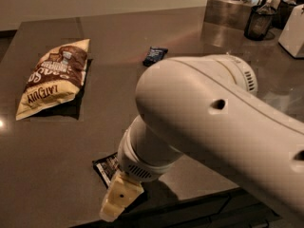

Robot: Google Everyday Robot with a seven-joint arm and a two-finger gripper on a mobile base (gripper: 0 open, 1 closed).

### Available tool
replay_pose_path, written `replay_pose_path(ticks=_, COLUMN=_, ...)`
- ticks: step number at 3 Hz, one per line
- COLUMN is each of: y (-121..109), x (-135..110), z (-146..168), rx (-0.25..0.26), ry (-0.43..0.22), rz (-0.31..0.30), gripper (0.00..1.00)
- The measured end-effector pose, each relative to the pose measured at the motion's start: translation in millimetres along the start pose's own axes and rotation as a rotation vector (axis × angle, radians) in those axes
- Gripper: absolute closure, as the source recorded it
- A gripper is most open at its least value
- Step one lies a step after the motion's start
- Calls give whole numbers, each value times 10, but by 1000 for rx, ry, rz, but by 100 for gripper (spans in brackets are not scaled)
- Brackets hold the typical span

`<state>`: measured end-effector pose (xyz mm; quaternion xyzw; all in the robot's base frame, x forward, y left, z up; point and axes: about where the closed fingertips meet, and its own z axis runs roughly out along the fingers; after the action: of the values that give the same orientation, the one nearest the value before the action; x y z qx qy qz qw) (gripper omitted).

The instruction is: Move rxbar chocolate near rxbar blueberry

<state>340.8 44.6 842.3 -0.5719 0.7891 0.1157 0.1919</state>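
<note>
The rxbar chocolate (106, 166) is a flat black wrapper with a white panel, lying near the table's front edge; only its left end shows from under my arm. The rxbar blueberry (155, 55) is a small navy-blue wrapper lying further back near the table's middle, well apart from the black bar. My gripper (118, 201) hangs at the end of the big white arm, right over the black bar's near end. One cream-coloured finger shows; the arm hides the rest of the bar.
A brown and cream chip bag (54, 80) lies at the left of the grey table (71, 141). A metal container (230, 8), a dark cup (260, 22) and a white object (294, 30) stand at the back right. The table's front edge runs just below the gripper.
</note>
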Motion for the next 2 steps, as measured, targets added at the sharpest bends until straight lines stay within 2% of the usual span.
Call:
replay_pose_path(ticks=1, y=28, x=2, z=146, rx=-7, ry=19, rz=7, gripper=1)
replay_pose_path(ticks=2, y=47, x=-46, z=192, rx=-14, ry=26, rz=9, gripper=22)
